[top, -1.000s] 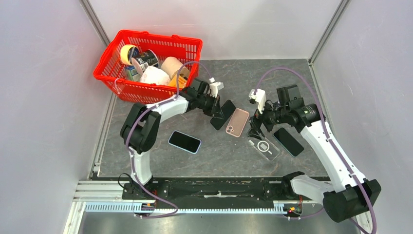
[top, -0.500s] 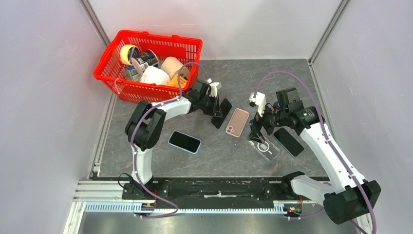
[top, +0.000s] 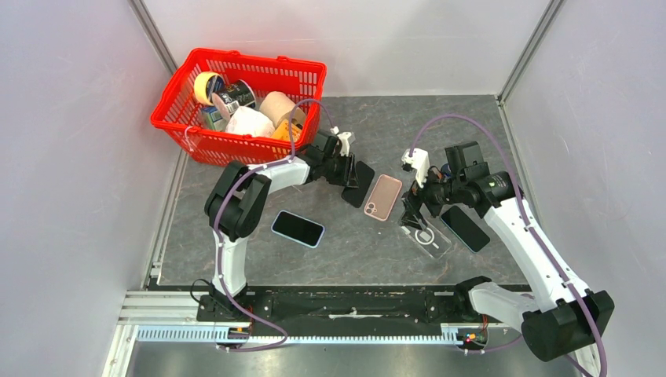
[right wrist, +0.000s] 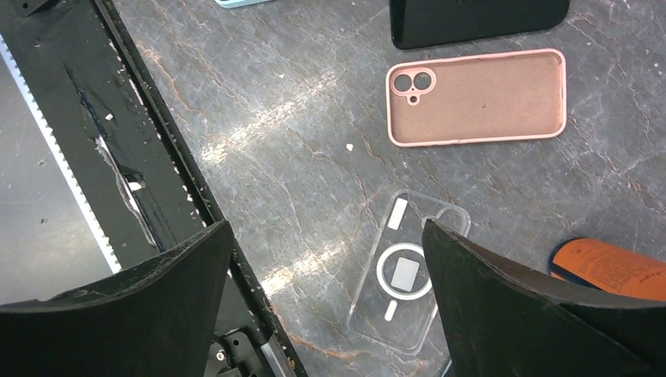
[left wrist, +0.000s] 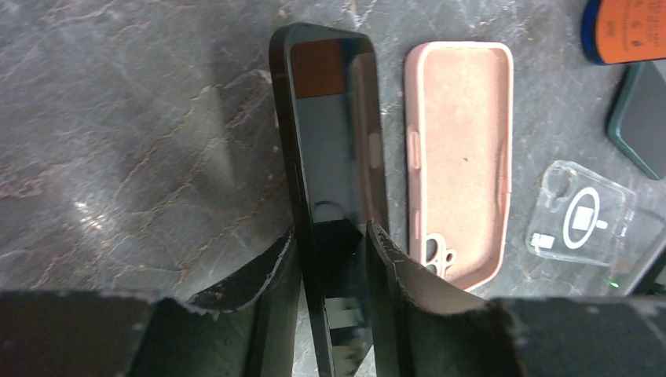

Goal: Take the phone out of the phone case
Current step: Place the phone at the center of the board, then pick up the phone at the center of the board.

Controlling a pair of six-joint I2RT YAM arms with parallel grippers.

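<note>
Sitting edgewise within left hand (left wrist: 331, 236): black phone (left wrist: 334, 141)

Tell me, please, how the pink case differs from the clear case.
The pink case is opaque; the clear case is transparent, with a white ring. The pink case lies beside the dark phone in the left gripper; the clear case lies farther off. Both lie flat, empty.

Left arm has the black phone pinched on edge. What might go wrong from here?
The left gripper grips only the middle of the black phone, which stands on edge; it may slip or topple onto the pink case alongside. The right gripper hangs open over the clear case nearby; the two could collide.
</note>
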